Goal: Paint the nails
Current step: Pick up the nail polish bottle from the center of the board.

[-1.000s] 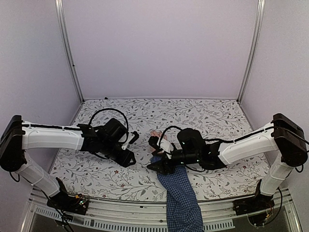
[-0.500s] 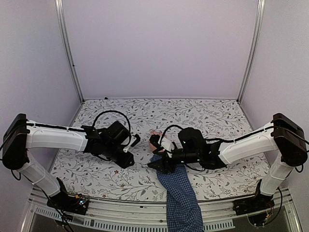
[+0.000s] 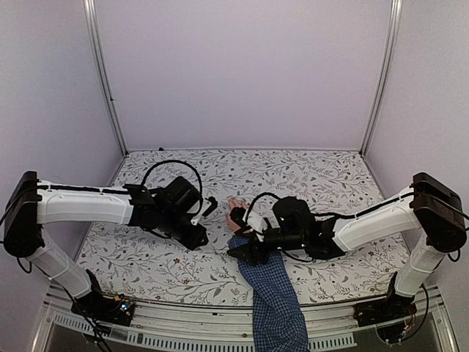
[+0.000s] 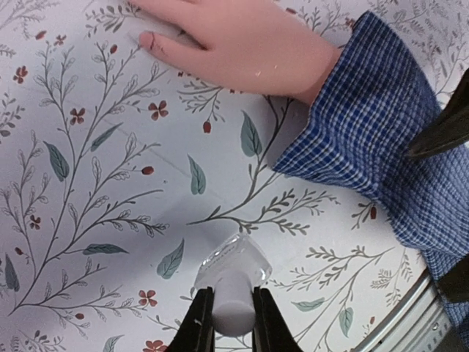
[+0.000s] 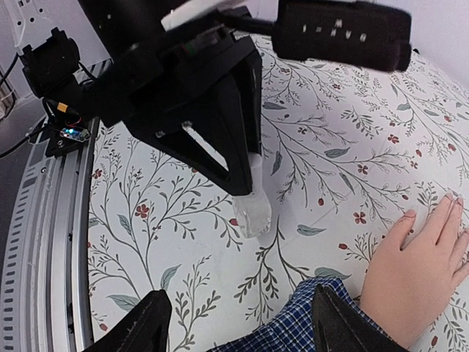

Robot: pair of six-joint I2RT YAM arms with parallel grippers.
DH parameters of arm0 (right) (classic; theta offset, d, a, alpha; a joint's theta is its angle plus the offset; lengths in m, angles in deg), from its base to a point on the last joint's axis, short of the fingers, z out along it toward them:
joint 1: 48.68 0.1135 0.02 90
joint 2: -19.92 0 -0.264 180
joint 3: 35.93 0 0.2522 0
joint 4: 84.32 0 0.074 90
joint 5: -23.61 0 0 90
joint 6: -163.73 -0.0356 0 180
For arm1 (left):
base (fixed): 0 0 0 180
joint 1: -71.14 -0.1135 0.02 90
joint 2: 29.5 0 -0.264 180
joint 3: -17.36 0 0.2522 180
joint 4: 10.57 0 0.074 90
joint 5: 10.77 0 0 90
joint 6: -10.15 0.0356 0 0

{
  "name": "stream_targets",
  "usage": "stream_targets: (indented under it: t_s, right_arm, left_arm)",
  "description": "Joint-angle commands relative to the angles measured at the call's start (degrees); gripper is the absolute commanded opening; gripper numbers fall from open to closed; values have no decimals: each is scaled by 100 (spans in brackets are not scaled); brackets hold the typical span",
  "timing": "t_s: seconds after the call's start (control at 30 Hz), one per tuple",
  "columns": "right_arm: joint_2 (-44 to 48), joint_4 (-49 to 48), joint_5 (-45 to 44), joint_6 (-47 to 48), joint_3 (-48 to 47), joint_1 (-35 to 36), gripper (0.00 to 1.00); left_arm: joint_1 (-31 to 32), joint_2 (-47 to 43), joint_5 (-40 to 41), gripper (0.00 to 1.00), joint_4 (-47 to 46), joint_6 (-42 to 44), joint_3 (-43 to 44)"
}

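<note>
A small pale hand (image 4: 249, 48) lies flat on the flowered table, ending a blue checked sleeve (image 4: 381, 132). Its nails are too small to make out; one fingertip (image 4: 149, 39) shows a faint mark. My left gripper (image 4: 233, 295) is shut on the white cap (image 4: 233, 308) of a clear glass bottle (image 4: 236, 265) that hangs above the table, left of the sleeve. From the right wrist the bottle (image 5: 253, 213) hangs under the left gripper's black fingers (image 5: 238, 158). My right gripper (image 5: 238, 323) is open, straddling the sleeve (image 5: 315, 330) near the wrist, with the hand (image 5: 418, 271) beyond.
A metal rail (image 5: 44, 242) with a small circuit board (image 5: 69, 132) runs along the table's near edge. The sleeve (image 3: 272, 301) trails off over that edge. Both arms meet mid-table, left gripper (image 3: 198, 238) and right gripper (image 3: 245, 253) close together. Frame posts (image 3: 102, 73) stand at the back corners.
The left gripper has closed onto the bottle's cap, and its arm has shifted a little to the right, toward the hand. The right arm has barely moved.
</note>
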Motion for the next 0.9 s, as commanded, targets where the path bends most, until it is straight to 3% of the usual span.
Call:
stream_targets:
  t_s: [0.0, 0.33, 0.53, 0.57, 0.63, 0.87]
  right_arm:
    - [105, -299, -41, -16, 88, -31, 68]
    - [897, -1409, 33, 81, 655, -31, 70]
    - [1292, -1482, 197, 326, 598, -25, 75]
    - [1393, -1531, 215, 351, 615, -26, 77]
    - [1600, -1685, 277, 502, 694, -26, 97]
    - [2076, -1431, -251, 590, 550, -4, 99]
  left_arm:
    - [79, -482, -204, 1, 255, -12, 553]
    - [79, -1399, -1050, 0, 210, 53, 1111]
    - [133, -1753, -1375, 0, 105, 100, 1247]
    - [157, -1799, -1459, 0, 73, 115, 1257]
    - [218, -1903, -1608, 0, -54, 120, 1262]
    - [428, -1826, -1609, 0, -68, 138, 1576]
